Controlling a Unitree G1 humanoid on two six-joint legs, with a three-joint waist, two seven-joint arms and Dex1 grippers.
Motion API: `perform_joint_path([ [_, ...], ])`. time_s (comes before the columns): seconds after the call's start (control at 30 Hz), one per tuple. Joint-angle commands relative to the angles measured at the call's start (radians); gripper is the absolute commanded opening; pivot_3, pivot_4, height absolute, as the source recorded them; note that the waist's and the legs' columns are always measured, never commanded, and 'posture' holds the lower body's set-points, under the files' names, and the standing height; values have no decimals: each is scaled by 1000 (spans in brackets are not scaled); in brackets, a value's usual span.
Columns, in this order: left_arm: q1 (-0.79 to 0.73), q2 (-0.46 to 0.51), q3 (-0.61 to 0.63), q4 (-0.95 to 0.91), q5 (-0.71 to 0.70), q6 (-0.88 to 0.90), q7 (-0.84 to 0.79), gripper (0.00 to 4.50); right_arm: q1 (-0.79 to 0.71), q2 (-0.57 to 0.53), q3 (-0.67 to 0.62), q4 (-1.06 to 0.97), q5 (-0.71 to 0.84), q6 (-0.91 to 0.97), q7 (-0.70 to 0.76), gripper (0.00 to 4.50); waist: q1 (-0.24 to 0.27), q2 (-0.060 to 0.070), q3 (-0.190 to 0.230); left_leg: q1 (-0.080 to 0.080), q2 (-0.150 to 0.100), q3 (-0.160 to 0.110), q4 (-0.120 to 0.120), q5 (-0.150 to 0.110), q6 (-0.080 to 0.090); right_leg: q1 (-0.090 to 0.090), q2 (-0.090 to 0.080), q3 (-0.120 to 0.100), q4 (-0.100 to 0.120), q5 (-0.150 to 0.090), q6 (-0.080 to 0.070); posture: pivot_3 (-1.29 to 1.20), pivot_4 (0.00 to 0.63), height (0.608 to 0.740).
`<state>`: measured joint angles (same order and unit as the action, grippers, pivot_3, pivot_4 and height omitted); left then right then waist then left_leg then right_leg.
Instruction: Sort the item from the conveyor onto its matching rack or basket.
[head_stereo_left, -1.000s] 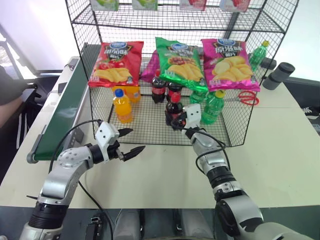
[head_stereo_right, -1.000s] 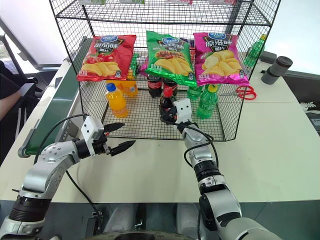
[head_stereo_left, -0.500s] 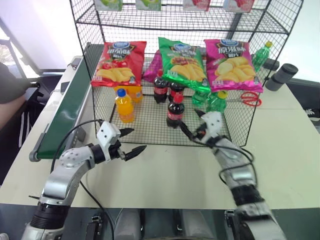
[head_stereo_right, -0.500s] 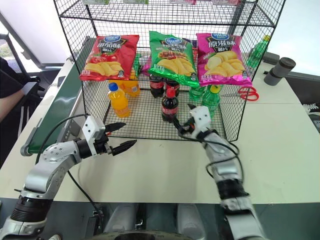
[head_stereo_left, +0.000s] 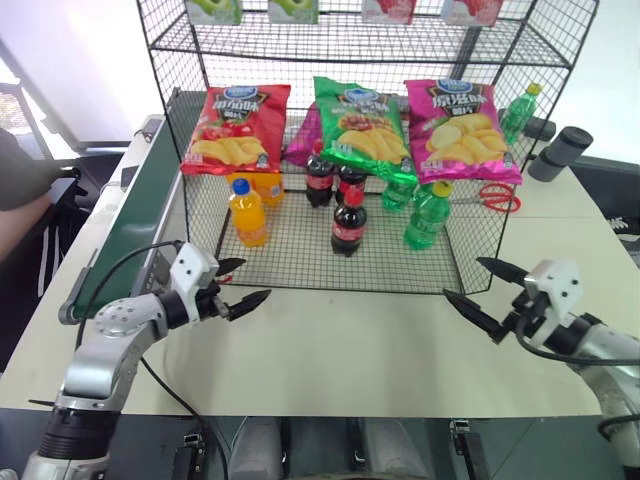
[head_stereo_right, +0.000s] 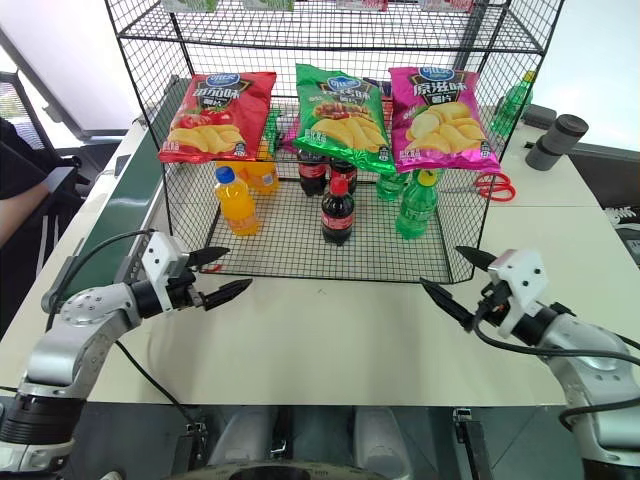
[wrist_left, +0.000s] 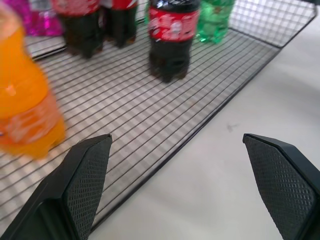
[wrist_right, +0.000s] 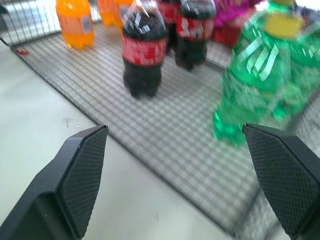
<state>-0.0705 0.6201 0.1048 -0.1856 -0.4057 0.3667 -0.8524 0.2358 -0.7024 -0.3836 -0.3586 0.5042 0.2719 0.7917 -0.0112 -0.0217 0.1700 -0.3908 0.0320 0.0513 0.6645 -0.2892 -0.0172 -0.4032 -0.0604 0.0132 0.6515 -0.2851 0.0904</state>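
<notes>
The cola bottle (head_stereo_left: 347, 222) with red cap and red label stands upright on the mesh floor of the black wire rack's bottom basket (head_stereo_left: 290, 256), in front of two other cola bottles (head_stereo_left: 318, 180). It also shows in the wrist views (wrist_left: 171, 37) (wrist_right: 144, 55). My right gripper (head_stereo_left: 463, 279) is open over the table, right of the basket's front corner and well clear of the bottle. Also open and holding nothing, my left gripper (head_stereo_left: 250, 281) hovers just outside the basket's front left edge. The dark green conveyor (head_stereo_left: 125, 235) runs along the left and carries nothing in view.
Orange soda bottles (head_stereo_left: 246, 213) and green bottles (head_stereo_left: 427, 215) stand in the basket. Several chip bags (head_stereo_left: 358, 122) hang above them. Red scissors (head_stereo_left: 490, 196) and a grey cylinder (head_stereo_left: 558, 150) lie to the right. A person's arm (head_stereo_left: 22, 185) is at the far left.
My right gripper has drawn back from the cola bottle, out of the basket, to the right and toward me. The bottle stays standing. The left gripper has shifted slightly left.
</notes>
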Motion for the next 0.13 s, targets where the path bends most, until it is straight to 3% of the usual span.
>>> perform_joint_path([
  [0.03,16,11,34,-3,-12,-31,-15,4500,-7,-9,-36,-48,22,5,0,4478,-2,0,0,0,0,0,0,0,0,0,0,0,0,0,0,0,150,740],
  [0.13,20,9,38,-4,-12,-42,-18,4500,-30,-4,-14,-58,17,20,-15,4478,-2,0,0,0,0,0,0,0,0,0,0,0,0,0,0,0,150,740],
])
